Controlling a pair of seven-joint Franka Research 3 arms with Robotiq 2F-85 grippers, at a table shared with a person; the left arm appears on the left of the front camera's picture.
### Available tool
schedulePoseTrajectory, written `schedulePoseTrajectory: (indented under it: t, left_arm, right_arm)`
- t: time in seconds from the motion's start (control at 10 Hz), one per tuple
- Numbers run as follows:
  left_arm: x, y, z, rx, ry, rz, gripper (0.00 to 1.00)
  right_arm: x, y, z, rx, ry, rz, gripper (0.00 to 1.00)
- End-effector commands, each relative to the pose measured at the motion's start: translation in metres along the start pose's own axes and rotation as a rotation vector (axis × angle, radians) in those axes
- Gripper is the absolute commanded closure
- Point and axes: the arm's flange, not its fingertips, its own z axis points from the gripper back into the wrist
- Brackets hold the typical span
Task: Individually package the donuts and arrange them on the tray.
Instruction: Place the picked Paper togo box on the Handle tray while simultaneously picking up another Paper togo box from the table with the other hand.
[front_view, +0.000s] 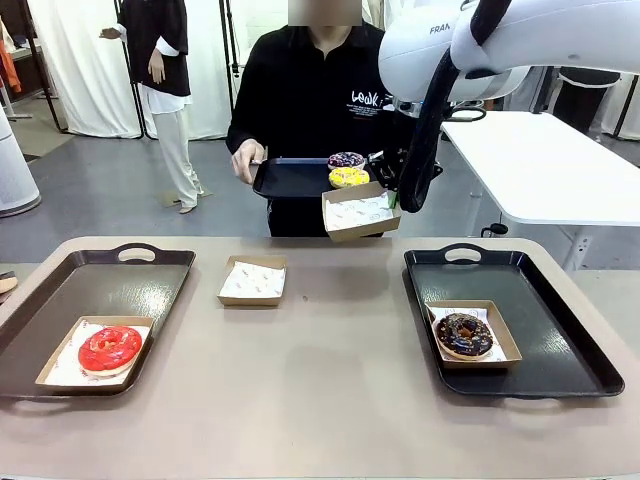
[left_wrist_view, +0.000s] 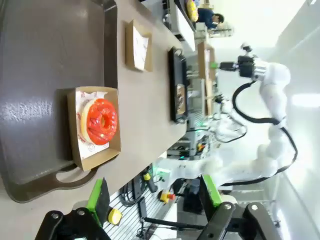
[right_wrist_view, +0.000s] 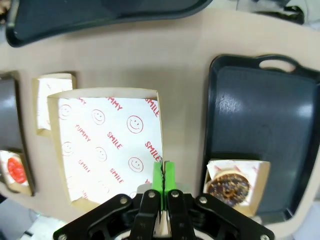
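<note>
Red donut (front_view: 110, 348) boxed on left tray (front_view: 60, 300); chocolate sprinkled donut (front_view: 464, 335) boxed on right tray (front_view: 560, 330); yellow donut (front_view: 348, 177) and purple-sprinkled donut (front_view: 346, 160) on person's held tray (front_view: 285, 180). My right tool (right_wrist_view: 163, 167) pinches empty box (front_view: 360, 212) rim, aloft above the table (front_view: 320, 380); left tool (left_wrist_view: 155, 200) wide, empty.

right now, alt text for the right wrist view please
The right claw is shut on the edge of an empty paper-lined box, held above the tan table. To the picture's right a black tray holds a boxed dark donut; at the left are another empty box and a boxed red donut.
</note>
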Motion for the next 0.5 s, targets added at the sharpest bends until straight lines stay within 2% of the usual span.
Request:
schedulePoseTrajectory:
  t: [0.0,0.4]
  left_arm:
    - [0.021,0.025,0.012,-0.081,-0.027,0.037,0.06]
    - [0.024,0.048,0.019,-0.059,-0.027,0.122,0.06]
  right_arm:
    - [0.01,0.003,-0.006,-0.028,0.017,-0.026,1.0]
    - [0.011,-0.001,-0.008,-0.029,0.034,-0.016,1.0]
